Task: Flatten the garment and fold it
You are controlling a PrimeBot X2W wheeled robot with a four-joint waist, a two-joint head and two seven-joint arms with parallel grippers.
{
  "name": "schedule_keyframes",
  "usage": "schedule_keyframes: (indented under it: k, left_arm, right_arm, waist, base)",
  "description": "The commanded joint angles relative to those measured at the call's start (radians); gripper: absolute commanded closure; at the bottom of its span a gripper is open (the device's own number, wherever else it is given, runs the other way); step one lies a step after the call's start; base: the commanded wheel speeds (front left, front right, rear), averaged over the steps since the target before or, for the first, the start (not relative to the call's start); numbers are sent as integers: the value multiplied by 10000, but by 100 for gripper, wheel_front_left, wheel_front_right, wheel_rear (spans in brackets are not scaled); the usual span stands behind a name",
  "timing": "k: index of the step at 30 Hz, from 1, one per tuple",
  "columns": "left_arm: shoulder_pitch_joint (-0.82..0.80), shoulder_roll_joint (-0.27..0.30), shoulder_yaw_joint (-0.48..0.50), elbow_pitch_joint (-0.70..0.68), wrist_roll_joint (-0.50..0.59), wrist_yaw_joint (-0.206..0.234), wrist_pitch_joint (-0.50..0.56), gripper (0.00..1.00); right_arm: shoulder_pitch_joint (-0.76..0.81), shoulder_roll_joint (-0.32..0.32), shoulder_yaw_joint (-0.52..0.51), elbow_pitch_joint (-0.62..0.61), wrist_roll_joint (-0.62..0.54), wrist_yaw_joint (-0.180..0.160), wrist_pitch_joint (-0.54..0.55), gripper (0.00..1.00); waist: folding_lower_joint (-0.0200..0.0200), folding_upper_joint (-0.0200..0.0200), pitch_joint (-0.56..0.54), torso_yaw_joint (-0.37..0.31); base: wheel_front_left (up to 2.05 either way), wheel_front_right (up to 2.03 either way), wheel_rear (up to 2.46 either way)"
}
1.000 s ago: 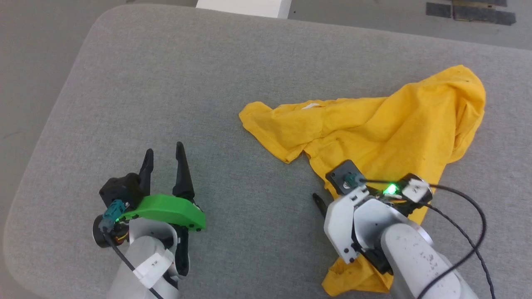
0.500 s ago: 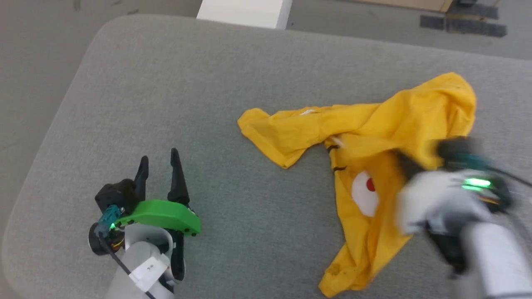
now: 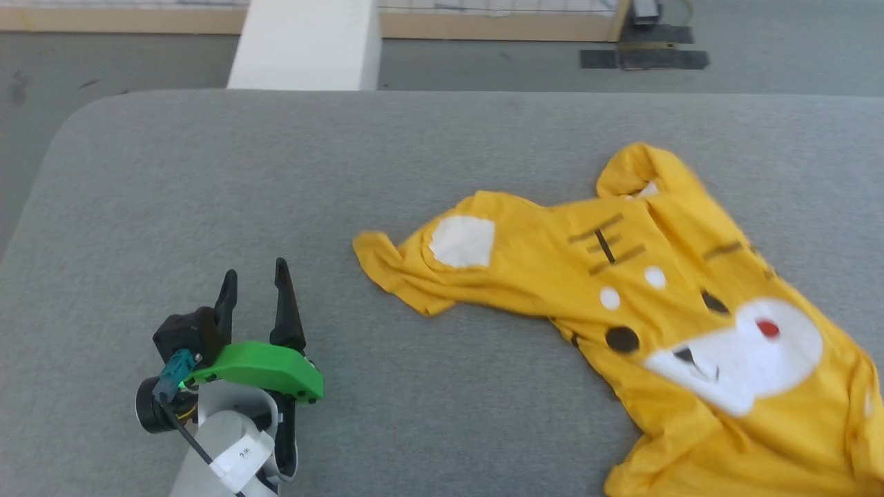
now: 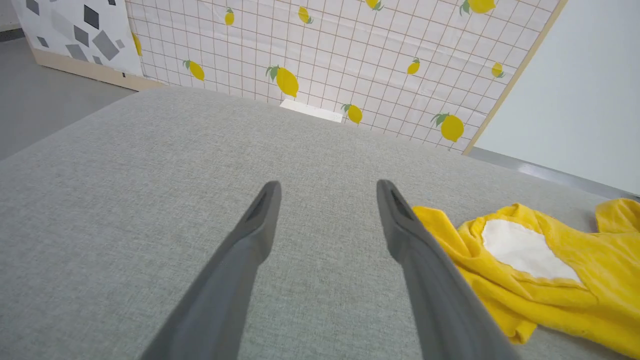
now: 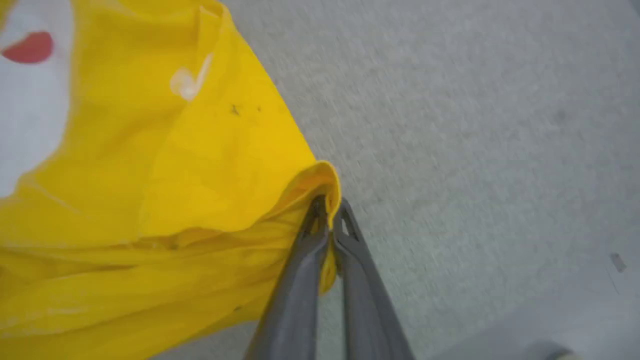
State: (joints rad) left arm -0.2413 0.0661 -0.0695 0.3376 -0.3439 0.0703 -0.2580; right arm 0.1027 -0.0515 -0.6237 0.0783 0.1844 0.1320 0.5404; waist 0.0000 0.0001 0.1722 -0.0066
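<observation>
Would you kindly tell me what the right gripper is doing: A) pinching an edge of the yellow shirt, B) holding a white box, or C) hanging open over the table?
A: the right gripper is closed on a folded edge of the yellow shirt.

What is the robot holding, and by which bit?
The right gripper is shut on the shirt, pinching a fold at its edge. The left gripper holds nothing.
</observation>
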Motion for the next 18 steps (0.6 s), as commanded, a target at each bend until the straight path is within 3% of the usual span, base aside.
schedule_keyframes:
  k: [1,5,6,7,8,12,18]
  left_arm:
    - [-13,75,32,14,60,-40,-38,0]
    - [-23,86,32,32,68,-54,-38,0]
    - [-25,87,27,37,70,-59,-38,0]
    - [-32,86,15,47,72,-66,-38,0]
    - [-40,82,-1,59,72,-74,-38,0]
    - [-79,59,-102,144,51,-137,-38,0]
    - [-124,16,-265,305,6,-207,-38,0]
  right_arm:
    - [249,11,-42,251,99,-13,271,100]
    - [410,11,116,335,239,-13,430,99]
    - [373,11,208,252,266,-13,304,78]
    - [319,11,376,108,281,-13,92,11]
    - [241,11,440,-5,315,-13,-130,0]
    - [-321,12,737,-566,255,-13,-1716,0]
    - [-770,12,2497,-1367,-205,-13,-4336,0]
  waist:
    - [0,-1,-114,-375]
    - [0,-1,-87,-482]
    - [0,-1,-83,-487]
    - [0,-1,-85,-477]
    - [0,-1,-83,-459]
    - [0,-1,-103,-315]
    - [0,-1,-120,-84]
  base:
    - [0,0,0]
    - [0,0,0]
    - [0,0,0]
    - [0,0,0]
    - [0,0,0]
    - [0,0,0]
    - [0,0,0]
